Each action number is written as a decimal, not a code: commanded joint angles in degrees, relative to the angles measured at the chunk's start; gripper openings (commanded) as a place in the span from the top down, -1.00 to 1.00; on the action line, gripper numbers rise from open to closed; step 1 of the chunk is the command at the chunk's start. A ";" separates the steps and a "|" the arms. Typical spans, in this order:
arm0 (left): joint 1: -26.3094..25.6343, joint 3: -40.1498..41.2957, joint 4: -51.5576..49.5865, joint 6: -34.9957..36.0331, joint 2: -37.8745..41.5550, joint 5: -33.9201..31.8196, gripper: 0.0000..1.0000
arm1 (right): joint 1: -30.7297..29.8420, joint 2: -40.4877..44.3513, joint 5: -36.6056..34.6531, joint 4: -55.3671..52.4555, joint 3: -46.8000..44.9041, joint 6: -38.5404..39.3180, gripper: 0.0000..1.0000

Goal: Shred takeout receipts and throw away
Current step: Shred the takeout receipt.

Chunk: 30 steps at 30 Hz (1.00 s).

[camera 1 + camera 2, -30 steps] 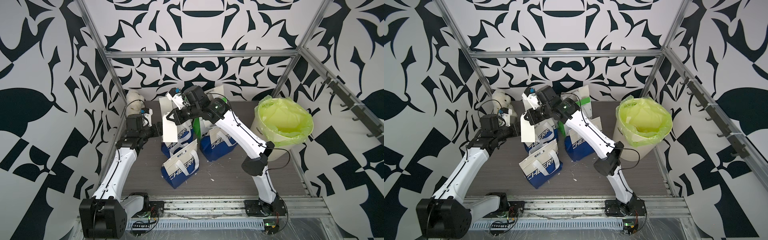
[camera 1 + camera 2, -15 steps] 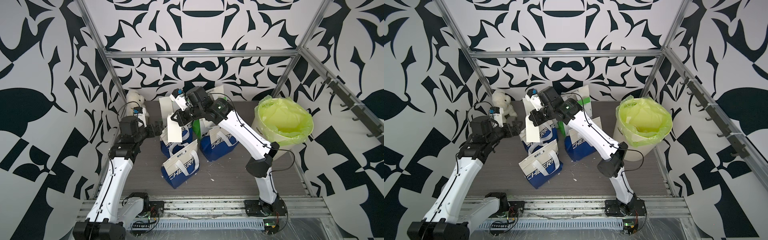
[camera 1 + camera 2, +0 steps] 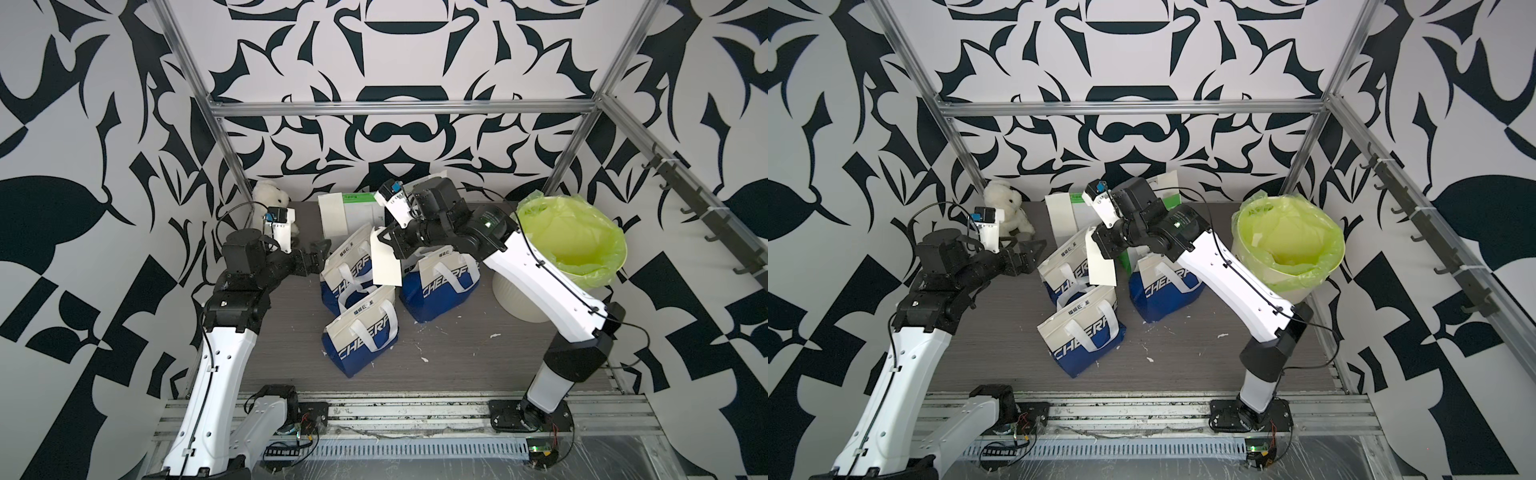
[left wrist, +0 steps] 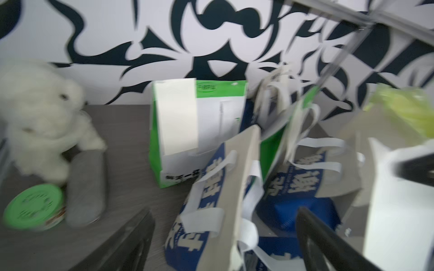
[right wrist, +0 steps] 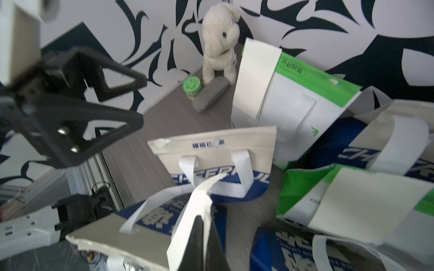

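Note:
My right gripper (image 3: 385, 243) (image 3: 1099, 243) (image 5: 204, 219) is shut on a cream-white takeout receipt (image 3: 387, 262) (image 3: 1101, 268) (image 5: 187, 225), which hangs over the blue-and-white bags. To the left of it and apart from it, my left gripper (image 3: 322, 254) (image 3: 1034, 248) (image 4: 224, 211) stands open and empty. Another receipt (image 3: 332, 216) (image 3: 1061, 218) (image 4: 178, 117) (image 5: 256, 79) lies flat against the face of a green-and-white bag (image 3: 363, 210) (image 4: 218, 131) at the back. A third receipt (image 5: 352, 204) lies on a second green-and-white bag. The white bin with a green liner (image 3: 577, 241) (image 3: 1291, 245) stands at the right.
Three blue-and-white handled bags (image 3: 361, 332) (image 3: 1084, 332) crowd the table's middle. A white plush toy (image 3: 268, 193) (image 5: 218, 42), a green-lidded jar (image 5: 191, 86) and a grey case (image 5: 210, 93) sit at the back left corner. Tiny white scraps (image 3: 424, 359) litter the table's front.
My left gripper has opened wide and now stands apart from the receipt. The right gripper has carried the receipt a little to the right.

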<state>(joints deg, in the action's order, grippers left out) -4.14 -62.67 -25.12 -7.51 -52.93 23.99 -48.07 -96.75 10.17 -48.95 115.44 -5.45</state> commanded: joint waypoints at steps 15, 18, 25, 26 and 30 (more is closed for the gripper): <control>-21.95 -5.38 11.92 -4.04 -8.70 25.17 -0.62 | 11.06 25.02 19.31 25.40 -29.08 -3.73 1.00; -23.51 -4.78 16.19 -6.53 -9.62 24.11 -0.50 | 11.16 25.12 21.99 26.52 -29.33 -4.55 1.00; -25.12 -5.31 20.20 -8.97 -11.32 25.15 -0.15 | 11.16 24.33 25.07 26.80 -29.31 -5.49 1.00; -25.20 -5.35 20.20 -8.93 -11.53 25.24 -0.11 | 11.16 24.31 25.16 26.80 -29.32 -5.51 1.00; -25.56 -6.04 19.85 -9.07 -12.70 26.17 0.11 | 11.12 23.74 26.15 26.76 -28.89 -5.94 1.00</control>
<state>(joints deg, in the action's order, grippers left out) -29.36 -67.29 -6.59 -16.38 -64.88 48.99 -36.95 -72.97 34.15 -25.10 85.84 -10.48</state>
